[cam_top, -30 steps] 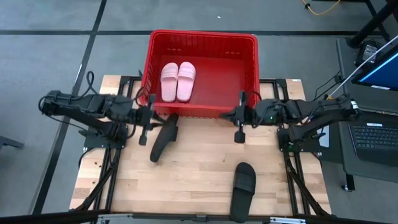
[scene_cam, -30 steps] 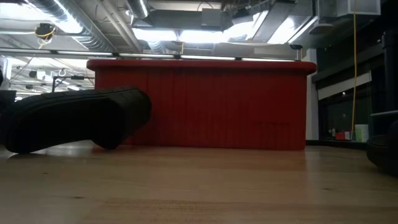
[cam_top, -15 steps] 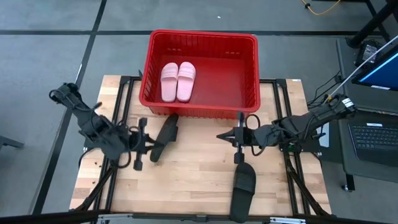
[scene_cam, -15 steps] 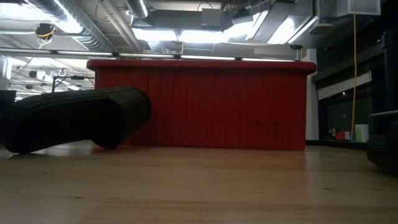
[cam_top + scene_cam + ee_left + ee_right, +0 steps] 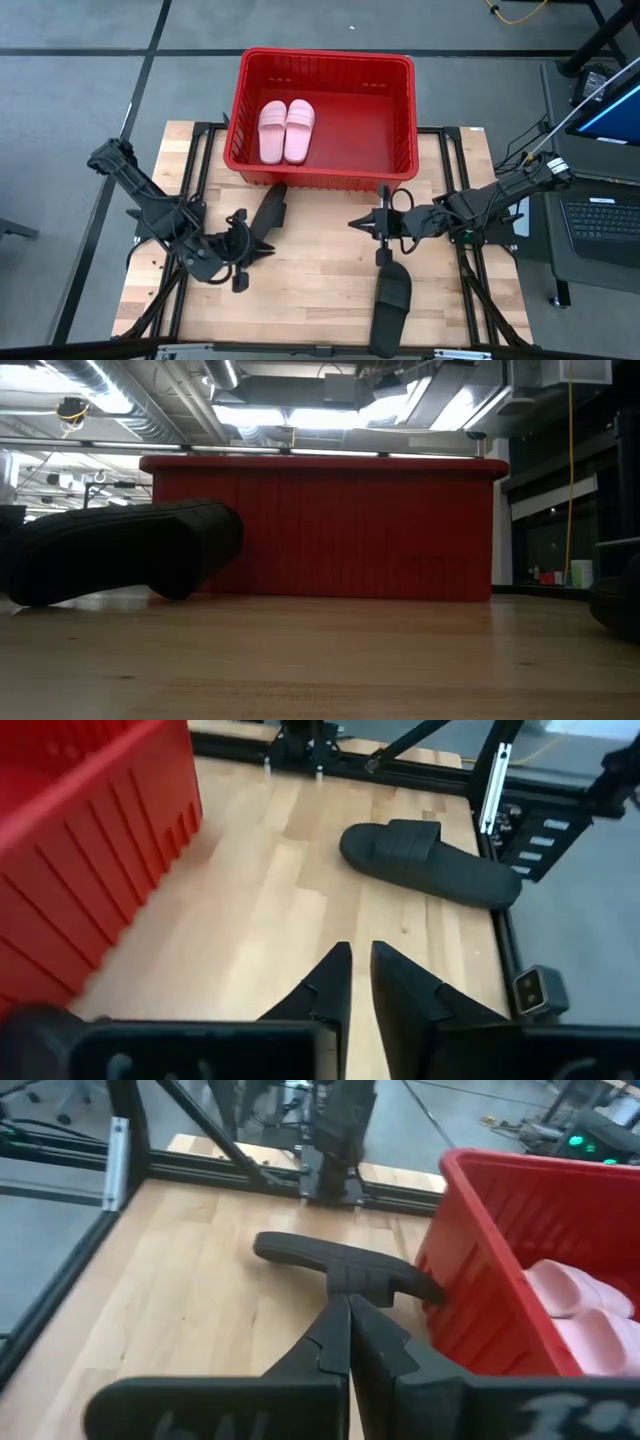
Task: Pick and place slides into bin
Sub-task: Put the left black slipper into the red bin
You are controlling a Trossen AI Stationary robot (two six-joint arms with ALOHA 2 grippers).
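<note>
Two pale pink slides (image 5: 287, 130) lie side by side in the left half of the red bin (image 5: 400, 150) at the table's far edge. One black slide (image 5: 266, 214) lies on the table with its far end at the bin's front wall; it also shows in the right wrist view (image 5: 340, 1265). The other black slide (image 5: 391, 300) lies flat near the front right and shows in the left wrist view (image 5: 430, 865). My left gripper (image 5: 264, 246) is slightly open and empty, near the first black slide's near end. My right gripper (image 5: 356, 222) is shut and empty at mid-table.
Bare wooden table top lies between the two grippers and in front of the bin. The arms' black metal frames (image 5: 190, 190) run along the table's left and right sides. A laptop (image 5: 600, 225) stands off the table to the right.
Both arms have swung away from the bin's front wall toward the table's near edge. My left gripper has moved toward the near edge, now beside the left black slide's near end. My right gripper has moved toward the near edge, pointing toward the table's left. The slides have stayed put.
</note>
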